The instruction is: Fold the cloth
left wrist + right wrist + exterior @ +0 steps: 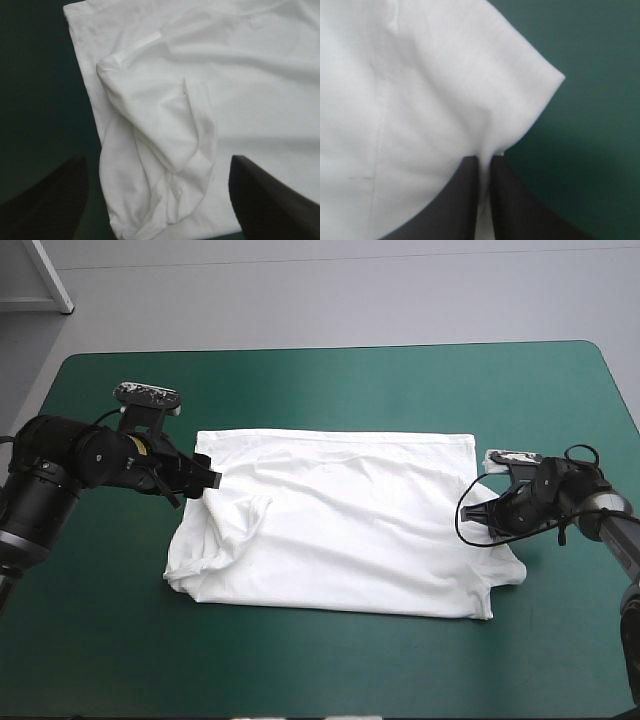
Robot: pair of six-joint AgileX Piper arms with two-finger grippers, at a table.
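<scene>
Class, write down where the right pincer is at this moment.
In the high view, the right pincer is near the right edge of the table, shut on the right-hand edge of the T-shirt.

The surface (330,390) is teal-green. Beyond its far edge lies plain grey floor (350,300); a white frame (56,282) stands past its far-left corner.

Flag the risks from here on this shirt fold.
1. The right gripper pinches only a thin bit at the T-shirt's edge; a pull might slip it free.
2. The left gripper is open, holding nothing; lifting one side alone could drag the T-shirt askew.
3. The rumpled sleeve under it might get folded in as a lump.
</scene>
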